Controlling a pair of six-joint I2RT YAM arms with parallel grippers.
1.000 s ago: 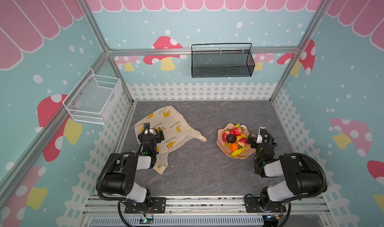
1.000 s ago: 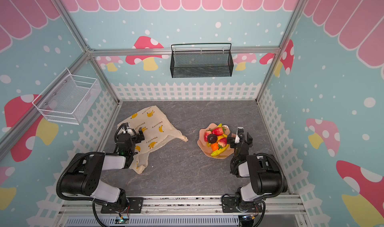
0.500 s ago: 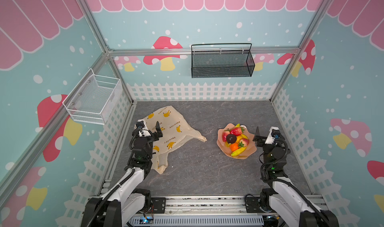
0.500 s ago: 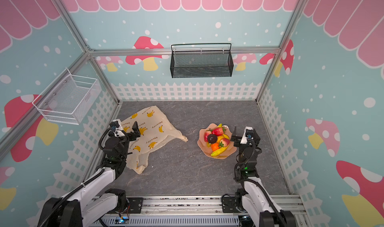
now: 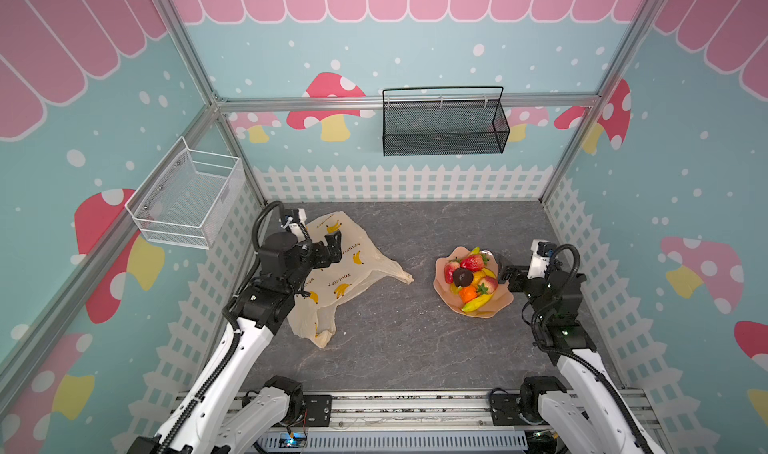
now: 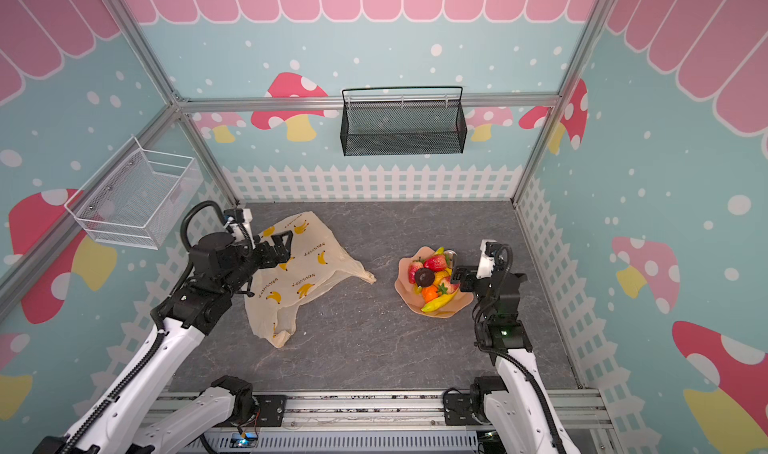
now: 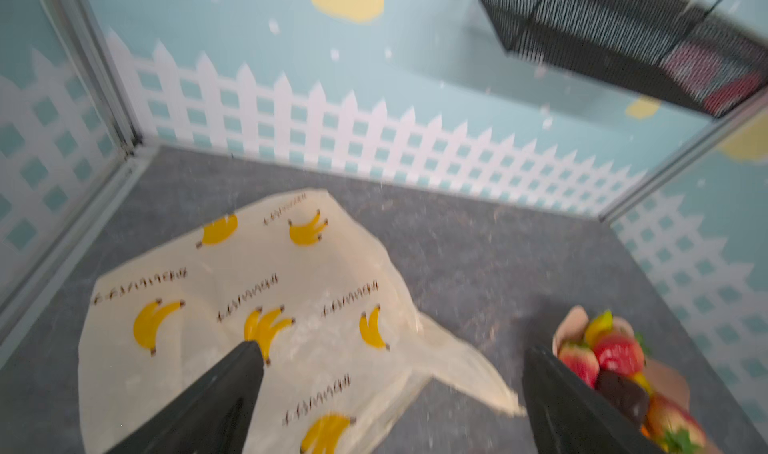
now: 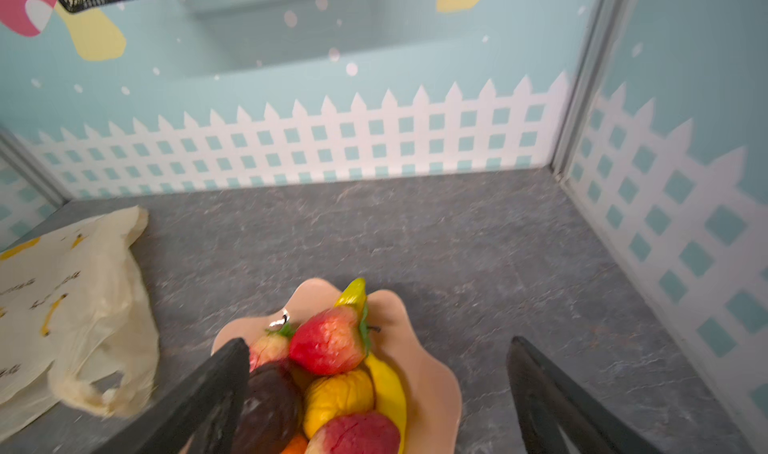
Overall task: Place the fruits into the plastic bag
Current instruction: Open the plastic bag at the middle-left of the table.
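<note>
The tabletop (image 5: pixel 415 348) is grey and veined like stone. It is boxed in by teal walls (image 5: pixel 415 56) printed with mushrooms, white dots and a white picket fence (image 5: pixel 399 181). A black mesh basket (image 5: pixel 444 127) hangs on the back wall, and a white wire basket (image 5: pixel 187 198) hangs on the wall at my left.

The bag (image 5: pixel 349 273) lies flat and crumpled on the left half of the tabletop. It is thin, cream and see-through, printed with yellow bananas and dark lettering. The fruits (image 5: pixel 471 279), small and glossy, sit heaped on a pink wavy-edged plate (image 5: pixel 500 300) on the right half, apart from the bag.

I count one bag, one plate and two baskets. The heap holds three red strawberries (image 5: pixel 473 261), one dark brown round fruit (image 5: pixel 461 277), one tangerine (image 5: pixel 468 294) and at least two bananas (image 5: pixel 478 304). The yellow pieces overlap too much for a sure count.

My left gripper (image 5: pixel 333 249) hangs over the bag, jaws spread wide, holding nothing. My right gripper (image 5: pixel 503 271) hangs at the plate's right edge, jaws likewise spread and empty.
</note>
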